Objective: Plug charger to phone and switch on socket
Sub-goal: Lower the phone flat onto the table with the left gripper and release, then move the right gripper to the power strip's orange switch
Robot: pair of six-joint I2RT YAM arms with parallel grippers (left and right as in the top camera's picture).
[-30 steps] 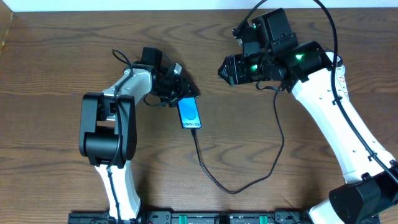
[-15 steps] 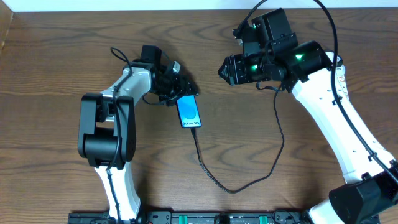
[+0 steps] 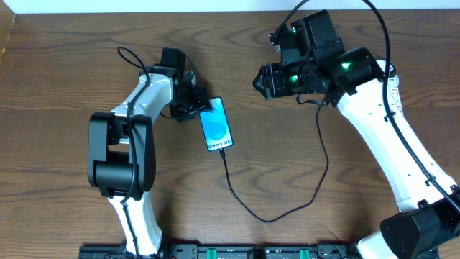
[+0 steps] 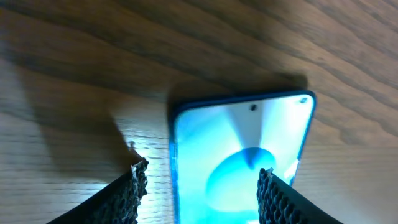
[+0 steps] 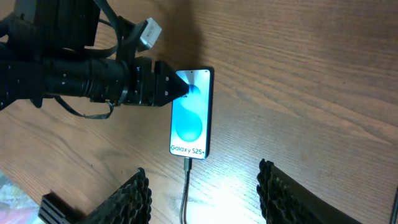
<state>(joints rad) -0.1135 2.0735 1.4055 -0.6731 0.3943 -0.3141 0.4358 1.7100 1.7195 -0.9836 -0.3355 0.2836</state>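
Observation:
The phone (image 3: 217, 124) lies flat on the wood table, its blue screen lit with "Galaxy S25" text. It also shows in the left wrist view (image 4: 242, 137) and the right wrist view (image 5: 189, 121). The charger's black cable (image 3: 237, 198) is plugged into the phone's near end (image 5: 188, 163) and loops right, up toward the right arm. Its white adapter and the socket are out of view. My left gripper (image 3: 194, 106) is open at the phone's far end, one finger over the screen, the other off its side. My right gripper (image 3: 260, 80) is open and empty (image 5: 202, 190), hovering well above the table right of the phone.
A black rail (image 3: 215, 252) runs along the table's front edge. The table's far edge meets a white strip (image 3: 144, 6) at the top. The left arm (image 5: 81, 78) reaches in from the left in the right wrist view.
My left gripper has drawn back to the left, uncovering most of the phone's far end. The phone has shifted slightly and now shows almost whole. The right arm has not moved.

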